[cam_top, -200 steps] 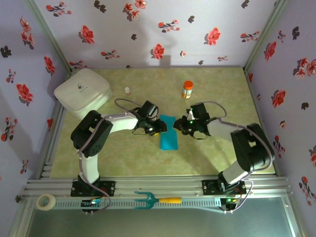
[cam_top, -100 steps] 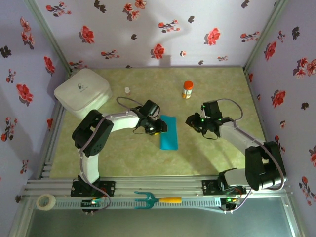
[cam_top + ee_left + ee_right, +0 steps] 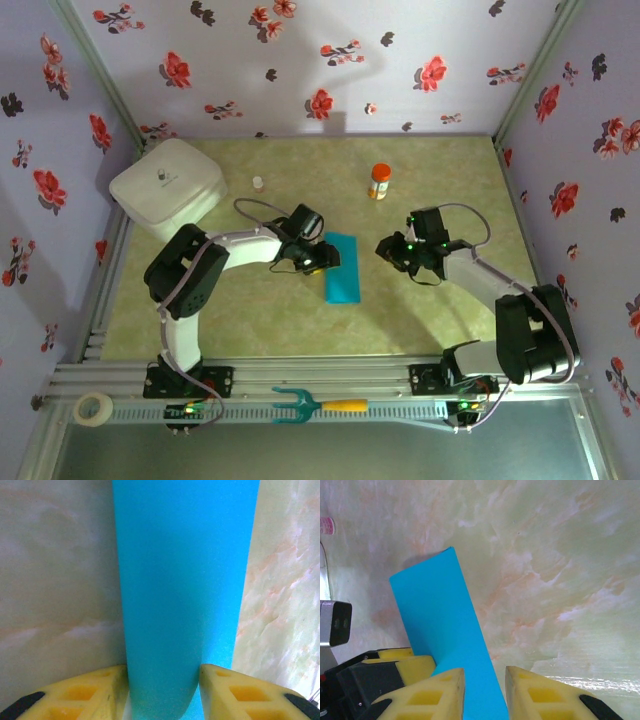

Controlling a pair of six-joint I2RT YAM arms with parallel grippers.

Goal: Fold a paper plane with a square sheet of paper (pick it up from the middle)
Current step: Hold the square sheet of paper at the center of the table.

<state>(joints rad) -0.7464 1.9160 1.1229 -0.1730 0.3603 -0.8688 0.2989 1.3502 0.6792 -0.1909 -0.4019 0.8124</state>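
The teal paper (image 3: 342, 272), folded into a long strip, lies on the table nearer than the orange-capped bottle (image 3: 380, 182) and a little to its left. My left gripper (image 3: 162, 669) straddles the strip's left long edge, about midway along. Whether I pinch it, I cannot tell. My right gripper (image 3: 386, 248), just nearer than the bottle, stands slightly parted, holding nothing.

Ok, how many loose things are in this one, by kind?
paper: 1
box: 1
bottles: 2, orange bottle and vial
fork: 1
tape roll: 1
total: 6
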